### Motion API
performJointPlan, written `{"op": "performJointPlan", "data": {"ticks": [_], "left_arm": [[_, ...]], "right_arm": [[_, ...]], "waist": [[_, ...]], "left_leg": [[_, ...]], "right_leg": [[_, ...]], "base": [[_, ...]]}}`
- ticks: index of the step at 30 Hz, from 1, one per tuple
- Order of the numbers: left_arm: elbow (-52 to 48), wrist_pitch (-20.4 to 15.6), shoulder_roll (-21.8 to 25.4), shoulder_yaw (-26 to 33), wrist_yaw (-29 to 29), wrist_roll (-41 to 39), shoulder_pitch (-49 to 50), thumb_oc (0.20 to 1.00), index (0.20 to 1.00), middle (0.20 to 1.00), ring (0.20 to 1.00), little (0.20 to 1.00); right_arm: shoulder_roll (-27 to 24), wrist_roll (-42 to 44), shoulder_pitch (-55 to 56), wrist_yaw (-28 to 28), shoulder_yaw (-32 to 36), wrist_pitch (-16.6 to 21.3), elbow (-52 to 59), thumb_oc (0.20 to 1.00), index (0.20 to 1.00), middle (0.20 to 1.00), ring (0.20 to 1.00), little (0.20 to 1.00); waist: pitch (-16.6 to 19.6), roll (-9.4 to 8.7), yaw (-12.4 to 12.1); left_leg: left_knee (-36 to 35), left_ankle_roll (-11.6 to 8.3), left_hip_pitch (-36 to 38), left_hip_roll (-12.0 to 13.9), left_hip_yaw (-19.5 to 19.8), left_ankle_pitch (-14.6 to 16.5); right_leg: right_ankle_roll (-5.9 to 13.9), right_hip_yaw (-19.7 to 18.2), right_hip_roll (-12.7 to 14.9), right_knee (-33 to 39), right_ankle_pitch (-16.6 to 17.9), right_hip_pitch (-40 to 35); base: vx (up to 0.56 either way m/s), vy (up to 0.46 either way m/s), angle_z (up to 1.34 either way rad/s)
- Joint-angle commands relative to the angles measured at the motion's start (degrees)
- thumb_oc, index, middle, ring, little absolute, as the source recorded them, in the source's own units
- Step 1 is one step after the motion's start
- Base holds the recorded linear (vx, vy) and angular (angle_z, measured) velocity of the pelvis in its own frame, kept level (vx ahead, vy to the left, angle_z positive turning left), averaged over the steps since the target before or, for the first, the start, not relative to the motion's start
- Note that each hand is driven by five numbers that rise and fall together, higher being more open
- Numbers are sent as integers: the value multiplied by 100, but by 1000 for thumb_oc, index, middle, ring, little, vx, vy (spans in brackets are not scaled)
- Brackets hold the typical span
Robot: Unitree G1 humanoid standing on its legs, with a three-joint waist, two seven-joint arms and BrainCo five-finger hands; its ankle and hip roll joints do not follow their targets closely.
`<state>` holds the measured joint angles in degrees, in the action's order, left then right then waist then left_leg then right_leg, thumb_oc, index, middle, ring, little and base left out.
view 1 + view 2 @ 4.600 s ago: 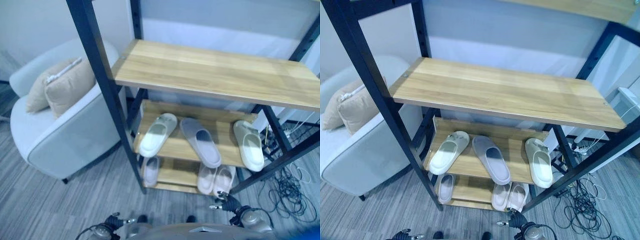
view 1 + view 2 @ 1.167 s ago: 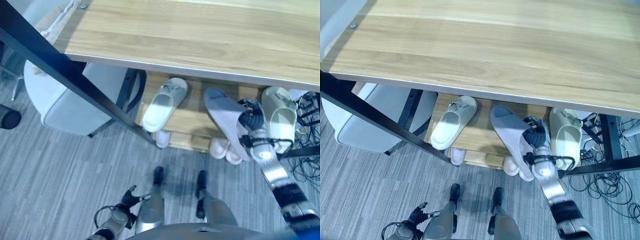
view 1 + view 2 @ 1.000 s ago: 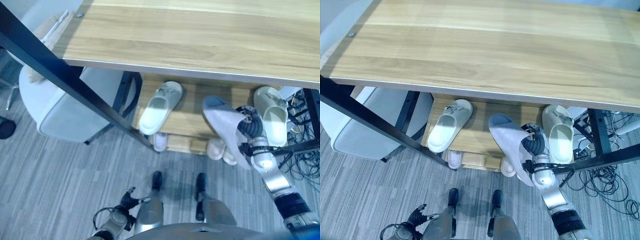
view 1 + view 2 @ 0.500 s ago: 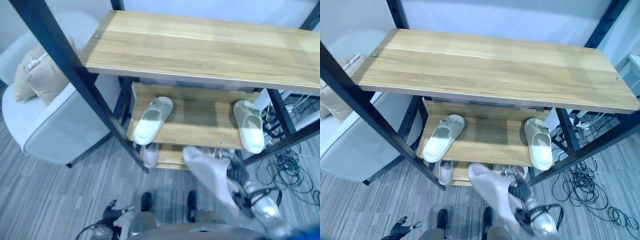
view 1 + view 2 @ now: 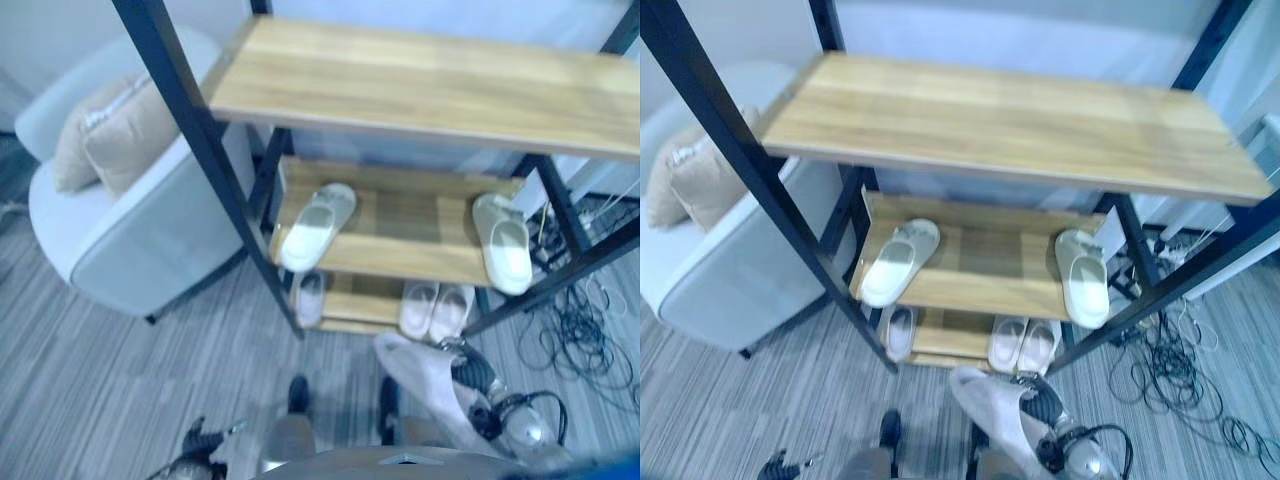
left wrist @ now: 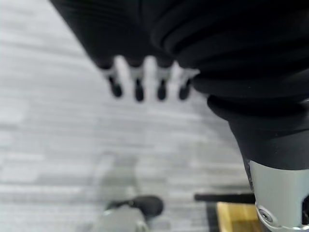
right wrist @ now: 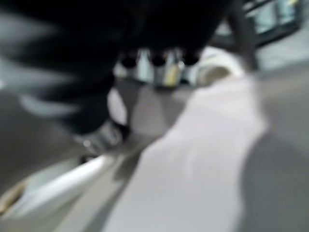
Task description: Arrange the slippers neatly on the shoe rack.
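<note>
My right hand (image 5: 472, 376) is low in front of the rack, its fingers curled round a pale grey slipper (image 5: 424, 386); the slipper (image 7: 193, 164) also lies close under those fingers in the right wrist view. The shoe rack's middle shelf (image 5: 410, 250) carries a whitish-green slipper (image 5: 318, 225) slanted at its left and a matching one (image 5: 503, 252) at its right, with a bare gap between them. On the bottom shelf stand a single pale slipper (image 5: 311, 297) and a pale pair (image 5: 435, 308). My left hand (image 5: 200, 444) hangs low at my left, fingers (image 6: 137, 87) relaxed above the floor.
A wide wooden top shelf (image 5: 420, 85) overhangs the lower shelves, and black frame posts (image 5: 200, 150) slant down in front. A white armchair (image 5: 130, 230) with a beige pillow (image 5: 110, 130) stands left of the rack. Loose cables (image 5: 590, 350) lie on the grey floor at the right.
My right hand has pulled the grey slipper off the middle shelf, out towards my body. The camera has also shifted.
</note>
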<state>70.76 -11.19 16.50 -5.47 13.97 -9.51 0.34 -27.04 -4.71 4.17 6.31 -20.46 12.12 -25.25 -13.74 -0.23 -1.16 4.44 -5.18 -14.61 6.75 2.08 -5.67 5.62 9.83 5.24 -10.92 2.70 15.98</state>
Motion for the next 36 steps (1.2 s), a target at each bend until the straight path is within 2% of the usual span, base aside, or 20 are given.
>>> {"op": "performJointPlan", "data": {"ticks": [1,3,4,5,6,7,9,10,11,14,15,18,19,20,21,22,24,27,30,36], "left_arm": [[-203,-179,218,-235,130,-158,-473,1000,1000,1000,1000,1000],[-359,-216,282,-430,90,-165,-555,1000,1000,1000,1000,1000],[-529,-271,379,-635,128,-241,-749,1000,1000,1000,1000,1000],[-659,-286,382,-684,121,-271,-761,1000,1000,1000,1000,1000],[-749,-333,424,-720,163,-365,-818,1000,1000,1000,1000,1000],[-748,-333,425,-716,163,-366,-822,1000,1000,1000,1000,1000],[-1016,-415,519,-733,235,-723,-1033,1000,1000,1000,1000,1000],[-1017,-413,519,-729,235,-723,-1032,1000,1000,1000,1000,1000],[-1182,-482,573,-641,320,-974,-1161,1000,1000,1000,1000,1000],[-1184,-536,610,-580,360,-1114,-1245,1000,1000,1000,1000,1000],[-1207,-600,634,-556,414,-1505,-1493,1000,1000,1000,1000,1000],[-1272,-666,591,-592,411,-1794,-1544,1000,1000,1000,1000,1000],[-1299,-659,596,-598,435,-1900,-1527,1000,1000,1000,1000,1000],[-1342,-652,574,-569,414,-2210,-1482,1000,1000,1000,1000,1000],[-1340,-652,571,-564,413,-2211,-1486,1000,1000,1000,1000,1000],[-1337,-647,561,-549,375,-2410,-1472,1000,1000,1000,1000,1000],[-1315,-633,577,-635,315,-2678,-1381,1000,1000,1000,1000,1000],[-1281,-631,624,-792,319,-2594,-1267,1000,1000,1000,1000,1000],[-1133,-559,615,-832,258,-2622,-1202,1000,1000,1000,1000,1000],[-700,-430,616,-1137,122,-2635,-764,1000,1000,1000,1000,1000]], "right_arm": [[-199,240,-958,414,62,139,488,200,200,200,200,200],[-299,171,-1381,497,-69,86,352,200,200,200,200,200],[-468,148,-2069,690,-180,39,145,200,200,200,200,200],[-503,190,-2246,759,-158,40,81,200,200,200,200,200],[-528,235,-2549,904,-164,28,37,200,200,200,200,200],[-526,236,-2560,906,-169,30,29,200,200,200,200,200],[-767,140,-3411,1223,-292,21,4,200,200,200,200,200],[-765,141,-3417,1225,-297,22,-1,200,200,200,200,200],[-900,42,-3890,1338,-390,19,125,200,200,200,200,200],[-1031,-13,-4185,1418,-439,25,183,200,200,200,200,200],[-1252,-199,-5161,1607,-705,-65,129,200,200,200,200,200],[-1282,-174,-5865,1766,-882,-108,67,200,200,200,200,200],[-1285,-131,-6185,1827,-953,-159,-33,200,200,200,200,200],[-1316,-138,-6716,1873,-1127,-235,-54,200,200,200,200,200],[-1315,-136,-6728,1874,-1136,-233,-61,200,200,200,200,200],[-1330,-81,-6939,1859,-1228,-262,-156,200,200,200,200,200],[-1327,723,-7473,1743,-1348,-203,-747,200,200,200,200,200],[-1335,1211,-7738,1685,-1442,-137,-976,200,200,200,200,200],[-1314,1402,-7888,1612,-1528,-170,-1165,200,200,200,200,200],[-960,2214,-8489,1578,-1738,-268,-2824,200,200,200,200,200]], "waist": [[-703,-27,8],[-773,16,-40],[-863,54,-79],[-869,72,-98],[-925,58,-107],[-916,53,-105],[-1019,88,-133],[-993,84,-132],[-1022,88,-171],[-967,60,-189],[-950,77,-253],[-907,65,-291],[-894,72,-321],[-914,76,-365],[-898,74,-359],[-925,72,-368],[-1073,92,-439],[-1374,79,-452],[-1587,74,-443],[-1605,121,-502]], "left_leg": [[1488,135,-587,-308,229,1002],[1838,153,-982,-330,296,1113],[2310,180,-1608,-374,359,1187],[2440,199,-1787,-396,385,1212],[2746,194,-2004,-422,400,1436],[2774,195,-2032,-424,397,1452],[3682,288,-3054,-537,464,1715],[3709,289,-3098,-539,461,1726],[4340,359,-3768,-599,500,1941],[4741,376,-4199,-611,501,2076],[5818,450,-5190,-731,557,2473],[6434,533,-5702,-741,571,2725],[6875,584,-5967,-778,582,2885],[7688,664,-6402,-840,589,3212],[7706,664,-6437,-844,586,3213],[8079,686,-6630,-861,598,3362],[9725,732,-7383,-988,574,3892],[10530,677,-7534,-1015,557,4175],[10902,655,-7534,-1017,561,4323],[11366,588,-7534,-928,536,4577]], "right_leg": [[138,-156,478,-1388,-1279,-14],[93,-174,528,-1823,-1501,379],[39,-222,599,-2407,-1670,984],[3,-259,616,-2526,-1743,1145],[-25,-333,633,-2844,-1991,1368],[-25,-340,637,-2871,-2007,1398],[-119,-530,697,-3788,-2253,2450],[-118,-537,700,-3815,-2264,2494],[-205,-645,714,-4469,-2512,3203],[-240,-693,738,-4798,-2668,3595],[-356,-901,779,-5883,-3023,4578],[-448,-1032,787,-6543,-3255,5158],[-490,-1110,753,-6984,-3378,5421],[-538,-1195,743,-7727,-3569,5861],[-537,-1202,745,-7748,-3573,5898],[-559,-1254,747,-8095,-3680,6080],[-554,-1569,741,-9612,-3928,6730],[-593,-1890,677,-10512,-4028,6894],[-615,-2079,645,-10975,-4102,6906],[-700,-2370,584,-11648,-4204,7008]], "base": [[-48,5,40],[-88,-16,47],[-128,-6,-8],[-85,-22,-54],[11,-18,-29],[-26,-15,16],[-124,12,29],[-122,-2,-5],[-45,-7,4],[-34,-34,4],[0,0,0],[29,20,-10],[123,32,-11],[119,33,3],[123,27,4],[133,19,-1],[246,24,-1],[135,2,-4],[68,-10,-4],[20,4,-4]]}}
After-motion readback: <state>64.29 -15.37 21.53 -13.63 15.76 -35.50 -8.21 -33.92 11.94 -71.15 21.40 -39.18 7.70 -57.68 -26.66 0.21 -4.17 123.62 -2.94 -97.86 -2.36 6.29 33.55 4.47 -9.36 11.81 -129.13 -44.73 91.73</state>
